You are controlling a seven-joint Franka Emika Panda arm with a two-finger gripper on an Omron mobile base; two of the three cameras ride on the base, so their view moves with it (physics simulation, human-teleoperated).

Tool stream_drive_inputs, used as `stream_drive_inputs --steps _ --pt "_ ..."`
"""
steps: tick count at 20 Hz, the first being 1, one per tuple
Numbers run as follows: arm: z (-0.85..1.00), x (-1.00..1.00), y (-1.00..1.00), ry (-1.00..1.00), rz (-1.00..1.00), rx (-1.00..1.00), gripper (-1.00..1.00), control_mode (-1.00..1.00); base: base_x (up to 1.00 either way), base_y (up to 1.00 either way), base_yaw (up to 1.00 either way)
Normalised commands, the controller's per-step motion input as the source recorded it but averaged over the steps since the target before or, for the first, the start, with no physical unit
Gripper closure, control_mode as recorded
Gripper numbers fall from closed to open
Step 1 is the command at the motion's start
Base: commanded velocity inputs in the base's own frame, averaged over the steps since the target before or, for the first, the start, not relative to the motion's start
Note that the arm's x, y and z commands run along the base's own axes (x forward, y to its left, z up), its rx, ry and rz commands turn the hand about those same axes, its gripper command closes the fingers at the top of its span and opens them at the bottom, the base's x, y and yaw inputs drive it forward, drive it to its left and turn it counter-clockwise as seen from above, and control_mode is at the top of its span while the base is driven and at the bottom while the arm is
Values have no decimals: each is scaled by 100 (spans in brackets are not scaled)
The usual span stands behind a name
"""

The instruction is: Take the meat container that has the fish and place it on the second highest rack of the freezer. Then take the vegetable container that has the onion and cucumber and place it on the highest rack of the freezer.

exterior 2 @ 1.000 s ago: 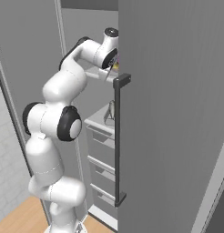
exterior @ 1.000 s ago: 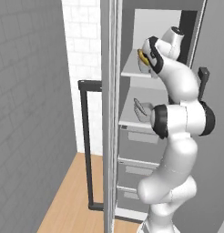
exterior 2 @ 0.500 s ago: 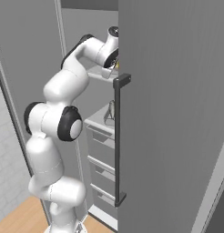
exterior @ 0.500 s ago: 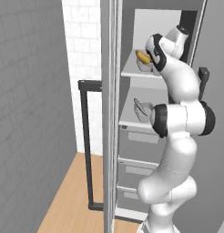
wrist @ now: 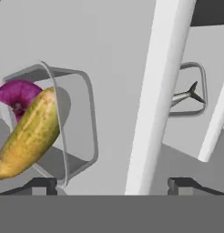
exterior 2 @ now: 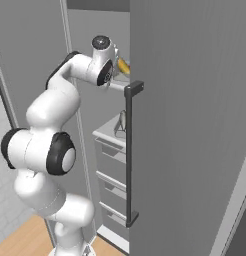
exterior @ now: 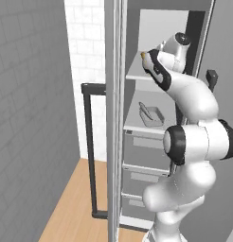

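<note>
The vegetable container (wrist: 82, 123) holds a purple onion (wrist: 16, 95) and a yellow cucumber (wrist: 27, 136). It rests on the highest rack (exterior: 136, 75) of the open freezer (exterior: 158, 28). My gripper (wrist: 113, 184) is open right in front of it, with the left fingertip (wrist: 43, 184) beside the container's near corner and nothing clamped. In the left base view the gripper (exterior: 147, 60) sits at the front of that rack. The meat container (exterior: 151, 115) with the fish (wrist: 186, 94) lies on the shelf below. A sliver of the cucumber (exterior 2: 123, 66) shows past my hand.
The freezer door (exterior 2: 195, 125) stands open on the right with its long black bar handle (exterior 2: 129, 155). Grey drawers (exterior: 147, 151) sit under the shelves. A white shelf edge (wrist: 155, 91) crosses the hand view. White tiled wall (exterior: 85, 42) and wood floor (exterior: 76, 203) lie to the left.
The fingers have spread wide and let go of the vegetable container, which stays on the highest rack. The wrist has lifted a little; the elbow has dropped and swung outward.
</note>
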Motion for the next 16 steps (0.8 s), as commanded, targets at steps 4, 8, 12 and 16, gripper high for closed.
stream_drive_inputs --steps 4,8,12,16 --pt "51 -100 0 -9 -15 -11 -100 -100 0 0 0" --pt "50 -100 0 -4 -10 -5 -100 -100 0 0 0" --pt "40 -100 0 -2 -3 -4 -100 -100 0 0 0" --pt "15 -100 0 -5 0 -2 -100 -100 0 0 0"
